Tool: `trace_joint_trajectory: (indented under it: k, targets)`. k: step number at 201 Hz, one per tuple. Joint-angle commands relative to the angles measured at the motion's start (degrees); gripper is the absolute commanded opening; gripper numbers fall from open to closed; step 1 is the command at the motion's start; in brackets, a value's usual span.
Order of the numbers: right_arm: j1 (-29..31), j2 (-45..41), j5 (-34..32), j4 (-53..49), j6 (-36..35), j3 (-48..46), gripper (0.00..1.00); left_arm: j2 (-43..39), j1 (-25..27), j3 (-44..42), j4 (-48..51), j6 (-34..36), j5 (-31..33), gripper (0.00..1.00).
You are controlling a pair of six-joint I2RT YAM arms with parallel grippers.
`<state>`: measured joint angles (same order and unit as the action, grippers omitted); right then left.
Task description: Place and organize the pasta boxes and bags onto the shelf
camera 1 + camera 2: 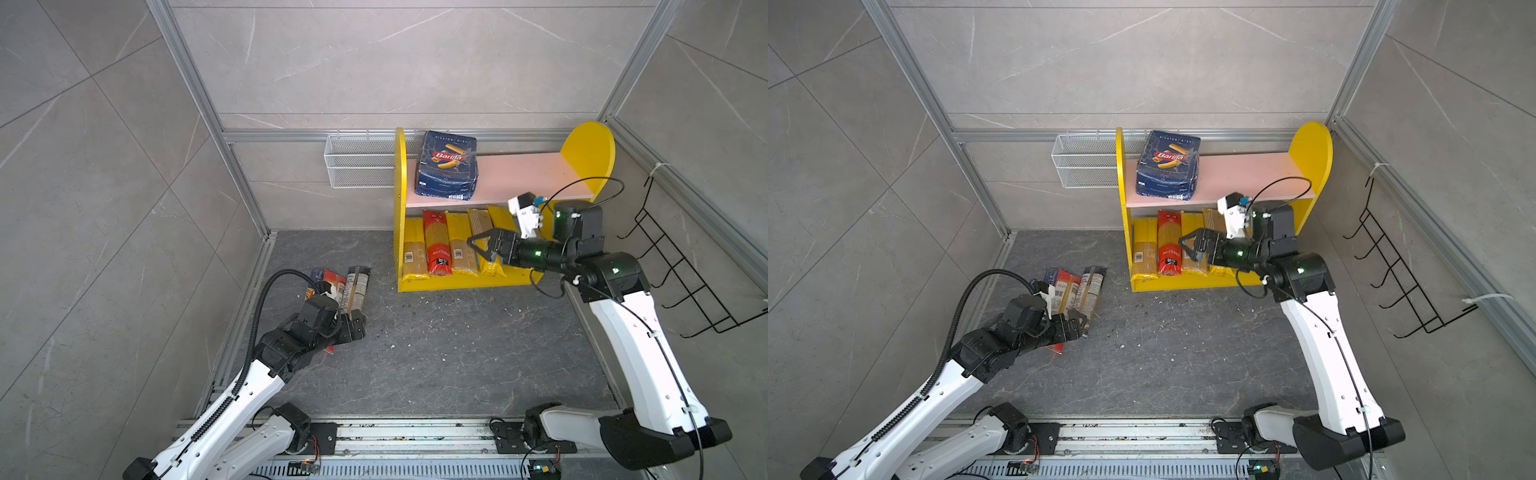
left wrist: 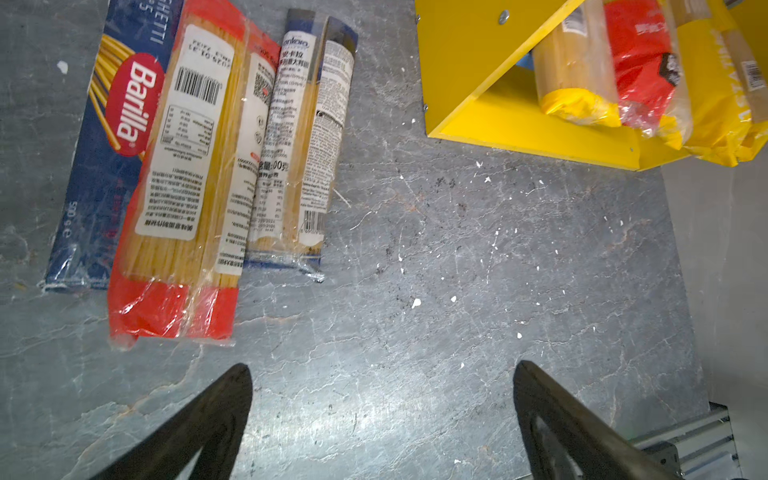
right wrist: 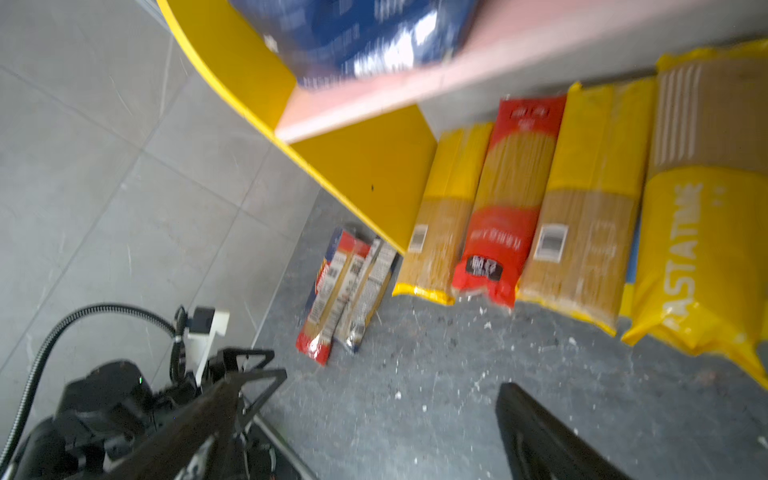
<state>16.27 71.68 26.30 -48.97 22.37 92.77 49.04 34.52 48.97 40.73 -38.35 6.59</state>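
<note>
The shelf [image 1: 400, 208] stands at the back right. A blue Barilla rigatoni box [image 1: 446, 164] lies on its pink board [image 1: 523, 174]. Several spaghetti bags lie side by side on the lower tier, among them a red one [image 1: 437, 245] and a yellow PASTATIME bag [image 3: 698, 249]. On the floor at the left lie a Barilla spaghetti box [image 2: 104, 145], a red-and-clear bag [image 2: 183, 187] and a dark bag [image 2: 303, 133]. My left gripper [image 2: 382, 368] hangs open and empty just past their near ends. My right gripper [image 1: 478, 248] is open and empty in front of the lower tier.
A white wire mesh basket [image 1: 359, 162] hangs on the back wall left of the shelf. A black wire hook rack [image 1: 685, 282] is on the right wall. Aluminium rails [image 1: 249, 299] border the dark floor, which carries pasta crumbs [image 2: 415, 302].
</note>
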Motion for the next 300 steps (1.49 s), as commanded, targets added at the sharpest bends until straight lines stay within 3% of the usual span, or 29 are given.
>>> trace_joint_trajectory:
  k: [1, 50, 105, 142, 184, 259, 300]
  targets:
    - [2.93, -2.64, -3.94, 2.2, -0.47, -9.22, 1.0, -1.38, -0.06, -1.42, 1.85, -3.21, 1.8, 1.0]
    - [10.68, -7.28, -5.76, 8.1, 2.69, -25.6, 0.99, -2.6, -1.65, -3.35, 4.25, -5.6, 5.08, 1.0]
    - [19.88, -4.86, -7.24, 17.73, 5.71, -36.08, 0.99, 2.09, -10.01, -4.52, 2.02, -5.15, 1.94, 1.0]
    - [25.06, -0.16, -8.97, 21.13, 5.47, -36.78, 0.98, 7.43, -16.73, -5.54, -3.16, -3.67, -2.29, 1.0]
    - [27.32, 4.38, -7.38, 24.91, 5.56, -36.52, 0.98, 14.49, -20.95, -5.64, -7.32, -2.48, -2.55, 1.0]
    - [27.58, 8.77, -6.0, 26.59, 3.77, -35.33, 0.98, 24.43, -21.75, -4.41, -12.57, -1.89, -0.18, 1.0]
    - [27.63, 10.53, -5.36, 27.38, 3.24, -35.13, 0.98, 29.0, -21.72, -4.5, -15.17, -2.1, -2.47, 0.97]
